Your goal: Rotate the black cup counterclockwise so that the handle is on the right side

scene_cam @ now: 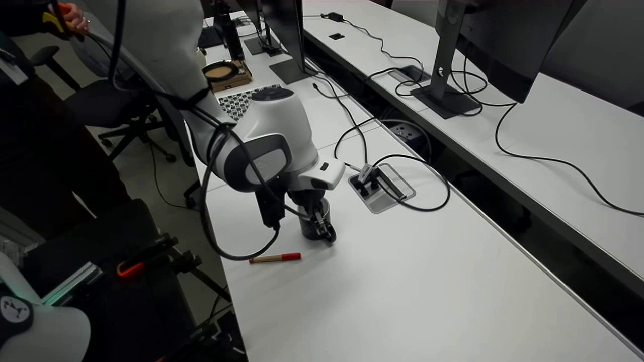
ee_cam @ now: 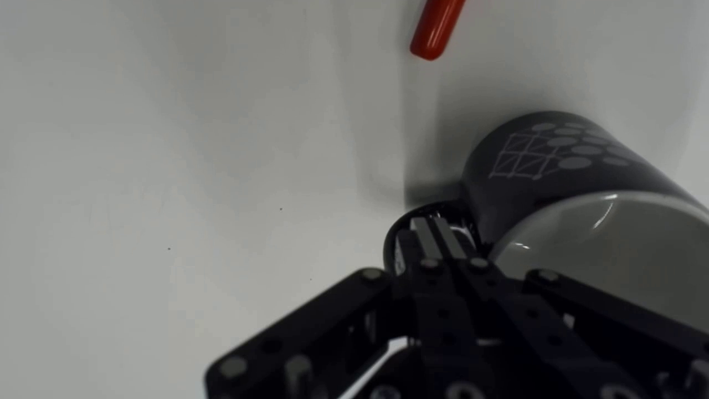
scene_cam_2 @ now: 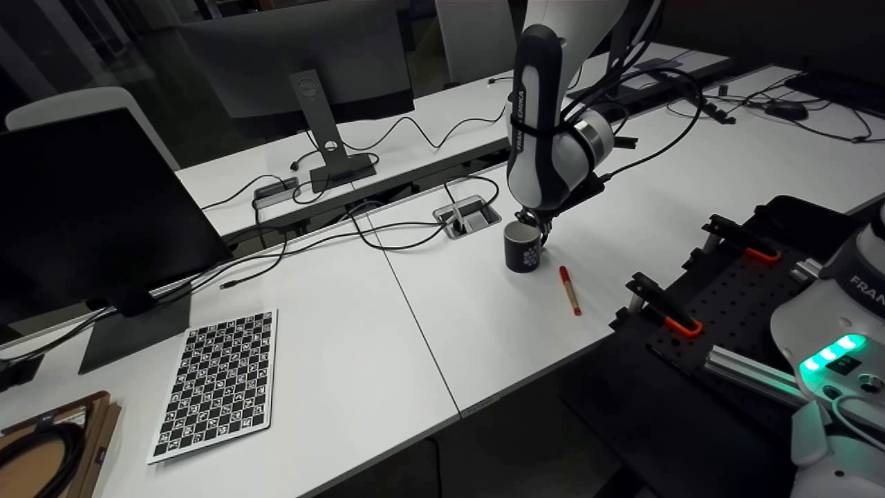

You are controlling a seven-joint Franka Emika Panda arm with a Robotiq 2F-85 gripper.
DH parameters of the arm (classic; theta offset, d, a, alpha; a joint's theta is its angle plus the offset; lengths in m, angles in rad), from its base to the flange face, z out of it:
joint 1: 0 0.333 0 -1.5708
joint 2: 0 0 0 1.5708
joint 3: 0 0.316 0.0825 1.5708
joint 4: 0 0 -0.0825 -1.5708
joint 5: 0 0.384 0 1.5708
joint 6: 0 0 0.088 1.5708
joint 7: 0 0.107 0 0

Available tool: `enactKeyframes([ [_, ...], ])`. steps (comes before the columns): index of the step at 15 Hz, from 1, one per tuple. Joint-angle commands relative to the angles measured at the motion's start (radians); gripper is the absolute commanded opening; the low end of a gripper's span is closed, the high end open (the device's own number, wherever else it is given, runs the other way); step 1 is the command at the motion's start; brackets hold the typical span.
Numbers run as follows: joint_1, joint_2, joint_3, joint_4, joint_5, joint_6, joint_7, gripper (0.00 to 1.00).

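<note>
The black cup stands upright on the white table, with a grey pattern on its side and a pale inside. It also shows in an exterior view and at the right of the wrist view. Its black handle is on the left of the cup in the wrist view. My gripper is at the handle, beside the cup wall. Its two fingers are together with only a thin gap and nothing visible between them. The fingertips overlap the handle's loop; how deep they reach into it is hidden.
A red and tan marker lies near the cup, also in an exterior view. A socket box with cables is sunk in the table behind the cup. A checkered board and monitors stand farther along the table.
</note>
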Motion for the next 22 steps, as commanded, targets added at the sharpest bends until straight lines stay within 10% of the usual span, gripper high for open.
enactKeyframes([
  [1, 0.011, 0.020, -0.014, 0.034, 0.006, -0.021, -0.009, 0.00],
  [12, -0.042, 0.038, -0.004, 0.051, 0.002, -0.067, -0.004, 0.00],
  [22, -0.351, 0.042, 0.183, 0.092, 0.030, -0.012, -0.080, 0.00],
])
